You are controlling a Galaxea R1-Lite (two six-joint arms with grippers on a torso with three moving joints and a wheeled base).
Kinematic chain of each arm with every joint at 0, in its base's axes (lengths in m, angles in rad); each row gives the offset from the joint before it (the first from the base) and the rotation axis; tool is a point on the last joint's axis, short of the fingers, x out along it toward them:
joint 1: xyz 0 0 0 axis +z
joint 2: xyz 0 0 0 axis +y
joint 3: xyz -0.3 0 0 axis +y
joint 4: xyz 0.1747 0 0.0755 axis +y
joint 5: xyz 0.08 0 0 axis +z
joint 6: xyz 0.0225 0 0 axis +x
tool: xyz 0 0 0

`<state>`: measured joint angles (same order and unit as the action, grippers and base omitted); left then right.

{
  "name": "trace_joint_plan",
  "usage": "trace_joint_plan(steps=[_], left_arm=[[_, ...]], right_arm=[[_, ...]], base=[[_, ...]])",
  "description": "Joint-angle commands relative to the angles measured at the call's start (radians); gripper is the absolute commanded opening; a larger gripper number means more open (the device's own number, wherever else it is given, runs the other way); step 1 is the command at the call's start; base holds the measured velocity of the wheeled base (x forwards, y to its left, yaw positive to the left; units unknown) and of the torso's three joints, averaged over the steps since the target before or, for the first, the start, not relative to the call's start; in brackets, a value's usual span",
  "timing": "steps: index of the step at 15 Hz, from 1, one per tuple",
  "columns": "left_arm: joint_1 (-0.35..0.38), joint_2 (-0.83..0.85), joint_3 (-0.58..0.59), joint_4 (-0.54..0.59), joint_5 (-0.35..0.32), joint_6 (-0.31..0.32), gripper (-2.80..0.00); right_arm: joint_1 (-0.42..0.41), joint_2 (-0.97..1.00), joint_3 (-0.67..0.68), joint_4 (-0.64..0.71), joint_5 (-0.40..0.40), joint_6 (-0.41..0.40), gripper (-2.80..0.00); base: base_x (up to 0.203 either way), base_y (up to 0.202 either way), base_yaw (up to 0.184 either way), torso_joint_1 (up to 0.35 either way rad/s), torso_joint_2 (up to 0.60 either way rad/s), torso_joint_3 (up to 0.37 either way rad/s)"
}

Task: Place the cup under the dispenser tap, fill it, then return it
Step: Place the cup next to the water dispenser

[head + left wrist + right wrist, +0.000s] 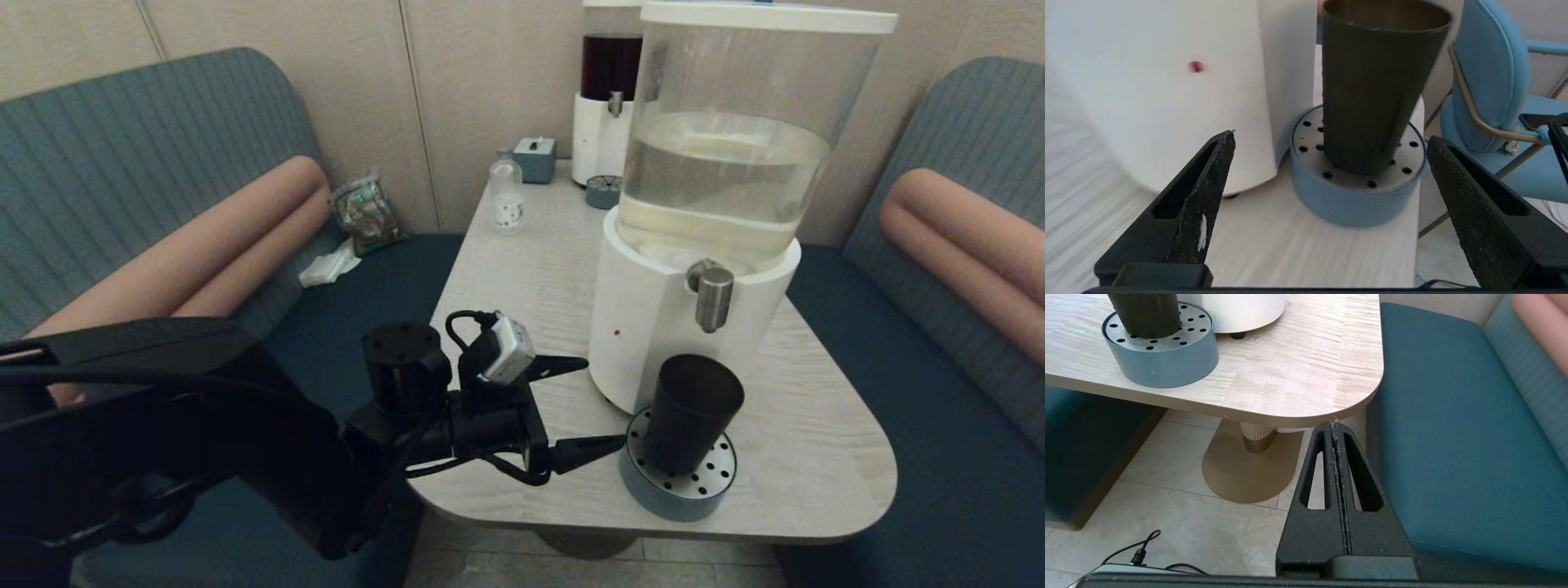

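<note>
The cup (690, 412) stood upright on the blue drip tray (678, 482), just below the dispenser tap (713, 298). Thin, light, smooth plastic, it probably wanted a gentle mid-wall grip. The left gripper (600, 406) gaped empty just beside it; the right gripper (1335, 426) was clenched, parked in front of the table (816, 457).

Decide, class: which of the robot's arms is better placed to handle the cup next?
Left. The left hand hangs open beside the cup on the drip tray, below the dispenser tap, with the cup framed between its fingers. The right hand is shut, in front of the table edge.
</note>
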<state>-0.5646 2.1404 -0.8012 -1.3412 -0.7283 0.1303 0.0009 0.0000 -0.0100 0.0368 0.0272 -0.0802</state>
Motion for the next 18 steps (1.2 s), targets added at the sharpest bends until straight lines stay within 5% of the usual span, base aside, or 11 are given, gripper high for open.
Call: trace_joint_plan(steps=[1, 7, 18], left_arm=[[-0.017, 0.069, -0.049, -0.008, 0.0, -0.002, 0.0], [-0.093, 0.141, -0.145, -0.012, 0.076, -0.037, 0.0], [-0.113, 0.188, -0.273, -0.015, 0.119, -0.06, 0.0]], right_arm=[[0.001, -0.002, 0.001, 0.0, 0.0, -0.001, -2.8], [0.001, -0.002, 0.001, 0.0, 0.0, -0.001, -2.8], [0.001, -0.002, -0.001, 0.0, -0.001, -0.001, -2.8]], base=[[0.0, 0.0, 0.0, 0.0, 0.0, 0.0], [0.0, 0.0, 0.0, 0.0, 0.0, 0.0], [0.0, 0.0, 0.0, 0.0, 0.0, 0.0]])
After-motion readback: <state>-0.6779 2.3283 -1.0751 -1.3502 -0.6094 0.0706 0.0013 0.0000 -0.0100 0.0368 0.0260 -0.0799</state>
